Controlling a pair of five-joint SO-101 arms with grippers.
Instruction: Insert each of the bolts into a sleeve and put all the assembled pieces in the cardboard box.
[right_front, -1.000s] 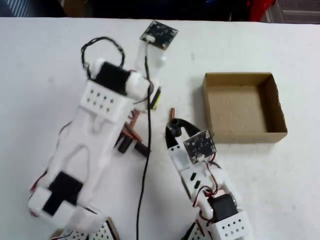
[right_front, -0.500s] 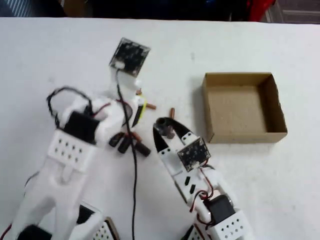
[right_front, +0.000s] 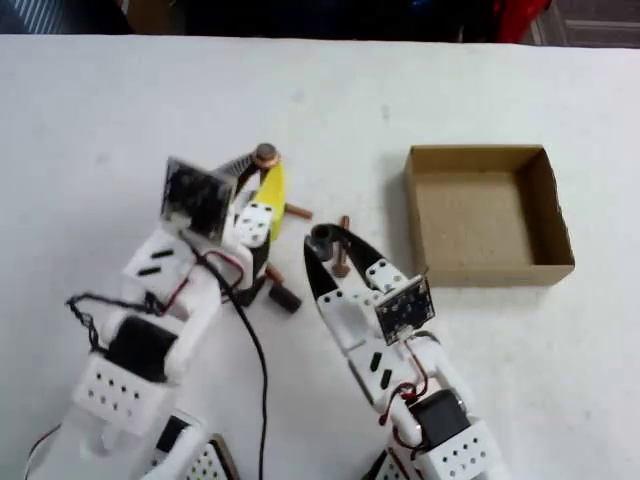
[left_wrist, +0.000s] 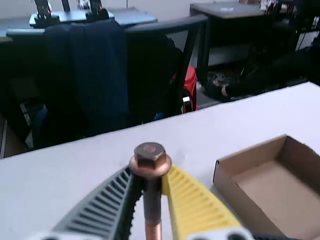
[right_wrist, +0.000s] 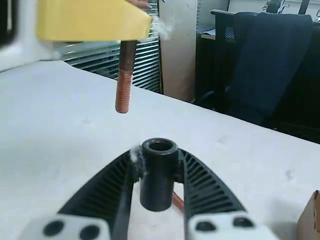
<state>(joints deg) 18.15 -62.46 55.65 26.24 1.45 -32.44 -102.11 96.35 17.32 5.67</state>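
Observation:
My left gripper (left_wrist: 149, 176) is shut on a copper bolt (left_wrist: 150, 165) and holds it upright, head up, above the table; the high view has that bolt (right_front: 265, 156) left of centre. My right gripper (right_wrist: 159, 167) is shut on a black sleeve (right_wrist: 159, 172), upright with its bore facing up. The bolt's threaded shaft (right_wrist: 124, 82) hangs a little above and to one side of the sleeve, apart from it. In the high view the sleeve (right_front: 321, 240) is right of the left gripper (right_front: 257, 172). The cardboard box (right_front: 487, 268) stands open to the right with nothing in it.
Loose copper bolts (right_front: 298, 212) (right_front: 342, 250) lie between the grippers, one just behind the held sleeve. Two loose black sleeves (right_front: 285, 298) (right_front: 251, 291) lie by the left arm. The left arm's black cable (right_front: 258, 360) trails toward the near edge. Bare table extends beyond the grippers.
The left arm drew back toward the near left and now holds a bolt upright, lifted off the table. The right gripper, shut on the sleeve, shifted slightly left.

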